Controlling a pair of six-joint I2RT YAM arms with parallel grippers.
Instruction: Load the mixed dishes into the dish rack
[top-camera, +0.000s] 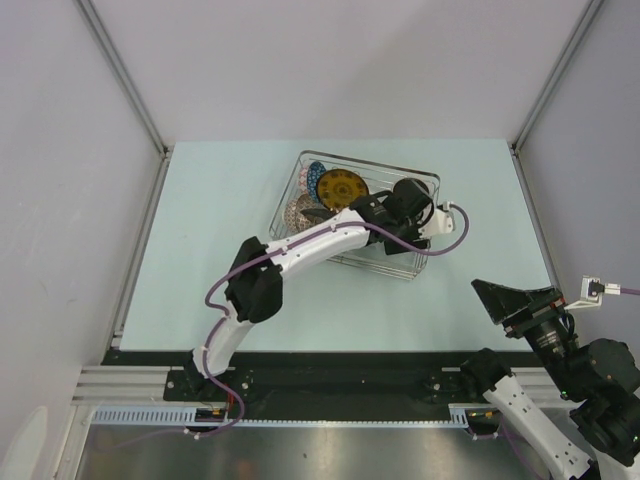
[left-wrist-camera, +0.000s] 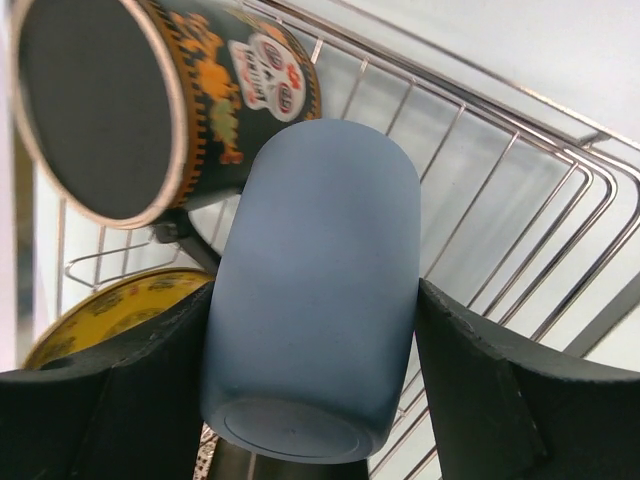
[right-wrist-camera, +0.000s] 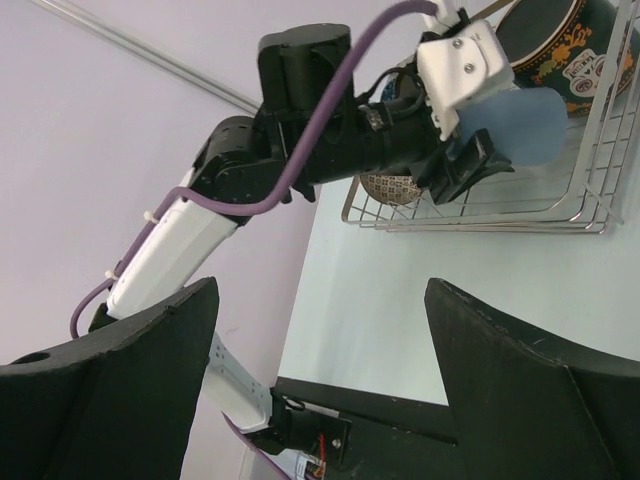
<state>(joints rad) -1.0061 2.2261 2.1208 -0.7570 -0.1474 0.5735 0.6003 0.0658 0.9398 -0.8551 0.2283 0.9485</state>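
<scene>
The silver wire dish rack (top-camera: 425, 183) stands at the table's far middle. My left gripper (left-wrist-camera: 315, 295) reaches into it and is shut on the small light-blue cup (left-wrist-camera: 310, 290), whose base faces the camera. The cup hangs over the rack's grid floor beside the black skull-print mug (left-wrist-camera: 150, 100), which lies tilted. A yellow patterned plate (top-camera: 340, 188) and two small patterned bowls (top-camera: 312, 178) (top-camera: 298, 212) sit in the rack's left half. The right wrist view shows the cup (right-wrist-camera: 530, 125) in the left fingers. My right gripper (top-camera: 510, 300) is open and holds nothing, near the table's front right.
The left arm (top-camera: 300, 250) stretches diagonally from its base to the rack. The rack's wire side (right-wrist-camera: 500, 215) rises low above the pale table (top-camera: 200, 250). Grey walls close in the table at left, right and back.
</scene>
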